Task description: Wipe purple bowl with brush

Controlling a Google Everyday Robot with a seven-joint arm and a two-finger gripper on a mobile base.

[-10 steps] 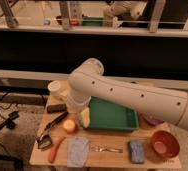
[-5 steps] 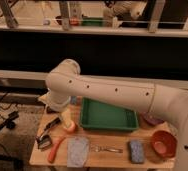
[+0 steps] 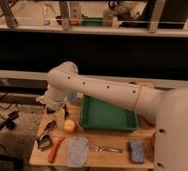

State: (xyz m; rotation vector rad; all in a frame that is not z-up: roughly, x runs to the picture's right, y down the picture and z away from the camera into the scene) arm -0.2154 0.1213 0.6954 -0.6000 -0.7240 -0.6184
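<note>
The brush (image 3: pixel 46 136) is slim and black and lies at the table's left end, its wider head toward the front edge. My gripper (image 3: pixel 55 109) hangs under the white arm's bent end, above the table's back-left corner, a little behind and above the brush. The purple bowl is hidden; the arm's thick white body covers the right end of the table.
A green tray (image 3: pixel 108 116) sits at the back middle of the wooden table (image 3: pixel 112 159). A yellow round object (image 3: pixel 69 126), an orange-red stick (image 3: pixel 55 149), a grey cloth (image 3: pixel 78 151), metal cutlery (image 3: pixel 105 148) and a blue sponge (image 3: pixel 136 150) lie along the front.
The arm has swung left and lower, so its end now hangs over the table's back-left corner. The orange-red bowl at the right is now covered by the arm.
</note>
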